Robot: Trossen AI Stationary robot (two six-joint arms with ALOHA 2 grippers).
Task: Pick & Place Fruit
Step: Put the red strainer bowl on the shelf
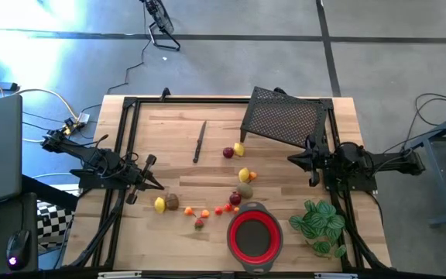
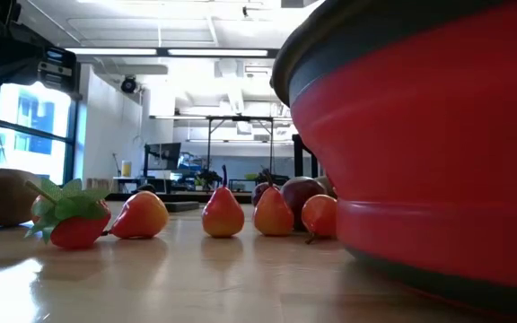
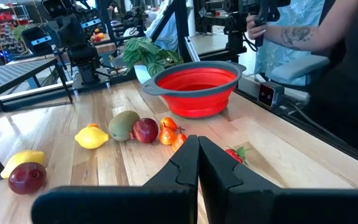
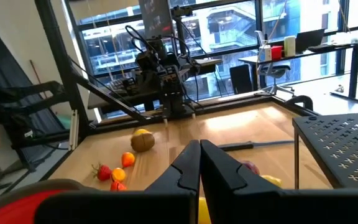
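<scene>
Several small fruit pieces lie loose on the wooden table: a yellow one point(image 1: 159, 204) beside a brown one point(image 1: 173, 201), small orange ones point(image 1: 205, 213), a strawberry point(image 1: 199, 224), and a red one point(image 1: 228, 153) with a yellow one point(image 1: 239, 149) farther back. A red bowl point(image 1: 255, 236) stands at the near edge. My left gripper point(image 1: 158, 185) is shut and hovers level at the table's left, just behind the yellow piece. My right gripper point(image 1: 291, 159) is shut and hovers level at the right. Nothing sits between either pair of fingers point(image 3: 197, 158) point(image 4: 199, 163).
A thin dark knife point(image 1: 200, 142) lies at the far middle. A black mesh rack point(image 1: 285, 116) stands at the far right, and a green leafy plant point(image 1: 320, 225) at the near right beside the bowl. A person point(image 3: 328, 50) stands just beyond the near edge.
</scene>
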